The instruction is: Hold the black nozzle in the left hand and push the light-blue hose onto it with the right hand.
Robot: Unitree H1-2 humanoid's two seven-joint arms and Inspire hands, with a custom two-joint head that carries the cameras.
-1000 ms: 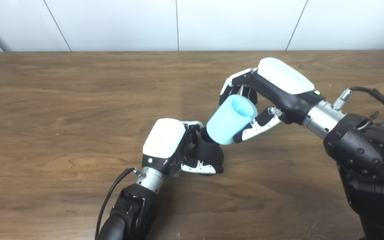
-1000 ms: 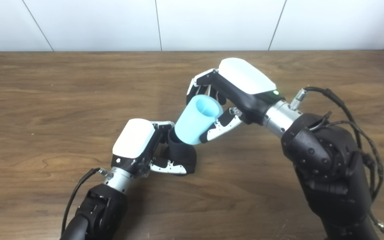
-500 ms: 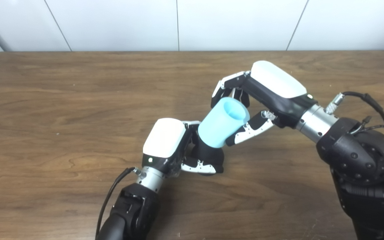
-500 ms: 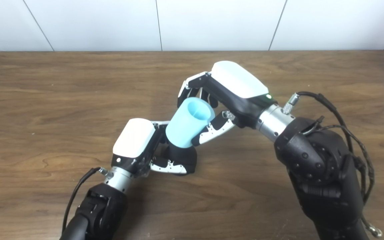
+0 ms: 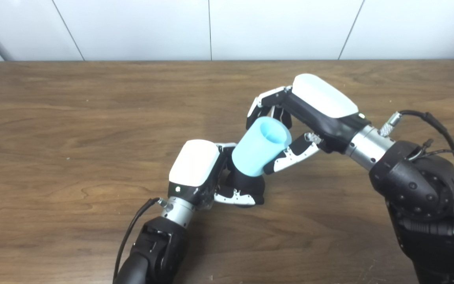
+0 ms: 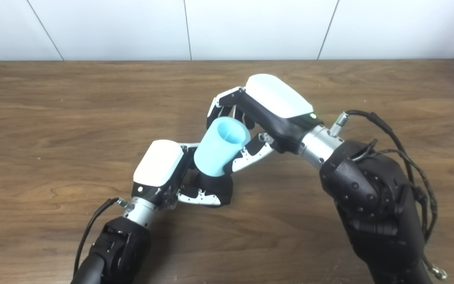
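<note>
The left hand (image 5: pixel 197 167) is wrapped around the black nozzle (image 5: pixel 246 185), its fingers (image 5: pixel 235 196) curled against the nozzle's lower front and its white back facing up, so the nozzle stands held just above or on the wooden table (image 5: pixel 73 130); whether its base touches the wood cannot be told. The nozzle's upper end is hidden behind the light-blue hose (image 5: pixel 260 146), a short, wide tube that is held over it and leans up and to the right, its open mouth facing the far right. The right hand (image 5: pixel 309 114) is clamped on that hose: its thumb (image 5: pixel 290 154) presses along the near side of the tube and its fingers (image 5: pixel 260 104) curl over the far rim. The lower edge of the hose rests close against the left hand's fingertips beside the nozzle. Both arms come up from the bottom edge, the left forearm (image 5: pixel 152 248) near the middle and the bulky black right forearm (image 5: pixel 424 197) at the right, with a cable (image 5: pixel 436 122) looping beside its wrist. Behind the table stands a white panelled wall (image 5: pixel 211 27).
</note>
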